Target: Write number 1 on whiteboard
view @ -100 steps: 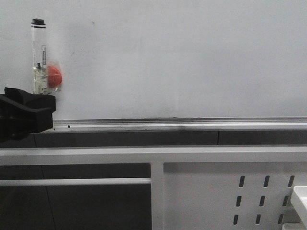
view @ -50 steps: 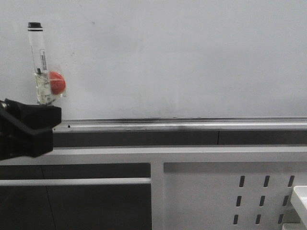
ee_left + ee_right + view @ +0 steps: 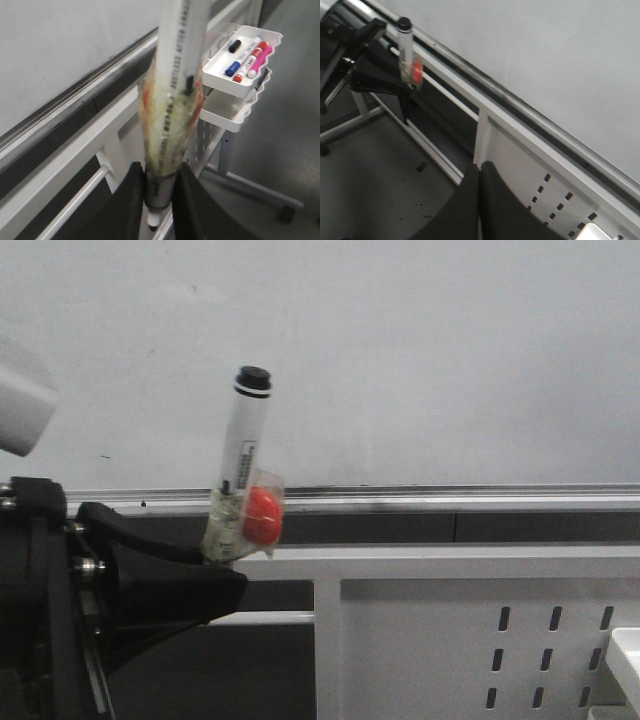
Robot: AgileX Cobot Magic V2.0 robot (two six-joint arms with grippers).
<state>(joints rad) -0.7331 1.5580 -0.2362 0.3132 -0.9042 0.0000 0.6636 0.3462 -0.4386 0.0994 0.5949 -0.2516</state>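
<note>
The whiteboard [image 3: 400, 360] fills the upper front view, with its silver tray edge [image 3: 420, 497] below. No stroke of the number 1 shows on it. My left gripper [image 3: 226, 562] is shut on a white marker [image 3: 243, 445] with a black top end and a red ball [image 3: 264, 514] taped to its side. It holds the marker tilted right, in front of the tray edge and away from the board. In the left wrist view the fingers [image 3: 134, 200] clamp the taped marker [image 3: 172, 100]. My right gripper [image 3: 479, 169] is shut and empty, low in front of the stand.
A white frame rail [image 3: 450, 562] and a white perforated panel [image 3: 545, 650] lie below the board. A white tray [image 3: 243, 75] with several coloured markers hangs at the stand's right side. A white robot part [image 3: 20, 400] shows at the upper left.
My left gripper has moved right, down and nearer the camera with the marker, away from the board's left part. The marker now tilts right.
</note>
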